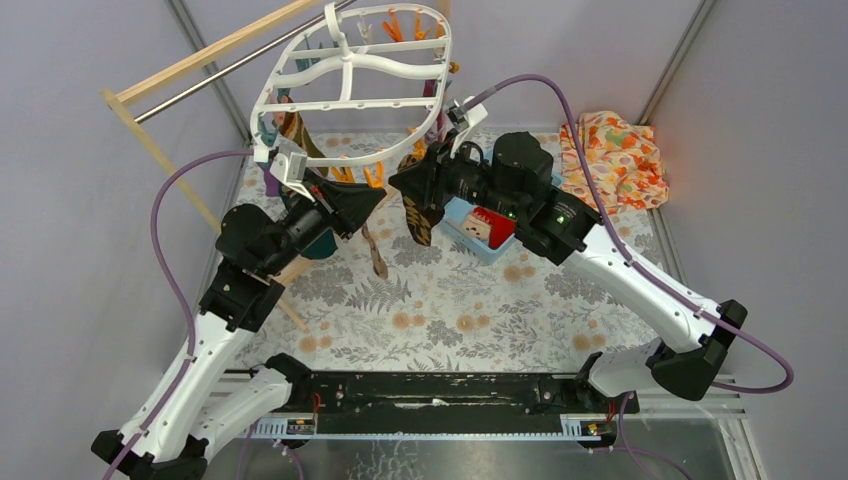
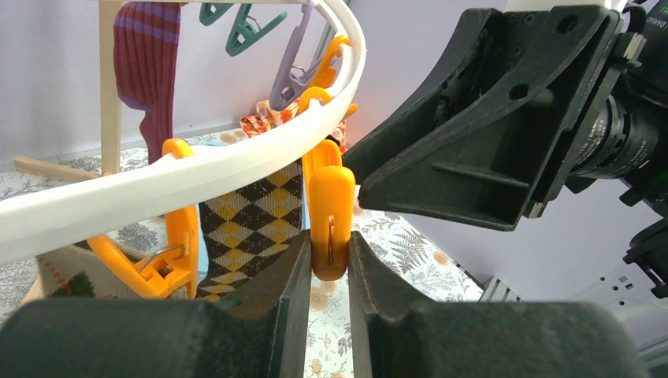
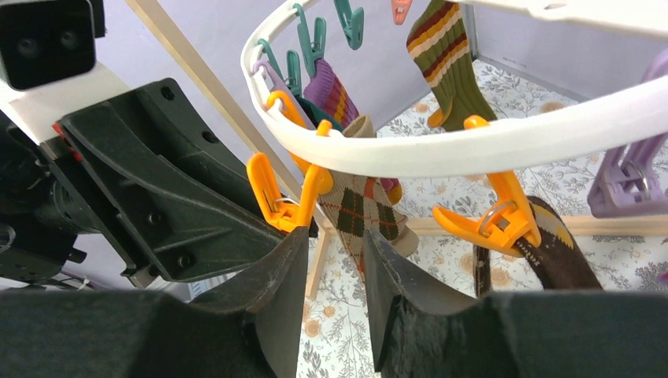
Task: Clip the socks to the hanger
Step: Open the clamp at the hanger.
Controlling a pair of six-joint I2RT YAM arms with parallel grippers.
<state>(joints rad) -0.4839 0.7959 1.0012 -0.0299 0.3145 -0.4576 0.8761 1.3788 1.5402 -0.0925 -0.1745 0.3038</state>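
Note:
The white oval hanger (image 1: 350, 75) hangs at the back, with coloured pegs along its rim. My left gripper (image 2: 329, 260) is shut on a hanging orange peg (image 2: 331, 209) under the rim (image 2: 197, 169). A black-and-yellow argyle sock (image 2: 252, 220) hangs just behind it. My right gripper (image 3: 335, 240) is slightly open and empty. Its left fingertip is beside an orange peg (image 3: 272, 197), and a brown-cream argyle sock (image 3: 366, 209) hangs beyond the tips. In the top view both grippers, left (image 1: 378, 195) and right (image 1: 400, 183), meet under the hanger's near rim.
Maroon (image 2: 150, 63) and olive striped (image 3: 449, 55) socks hang clipped. Another orange peg (image 3: 496, 220) holds a dark sock (image 3: 563, 260). A blue bin (image 1: 470, 238) holding a red sock (image 1: 492, 225) is under the right arm. The orange floral cloth (image 1: 612, 160) lies back right. The wooden rack (image 1: 200, 60) stands left.

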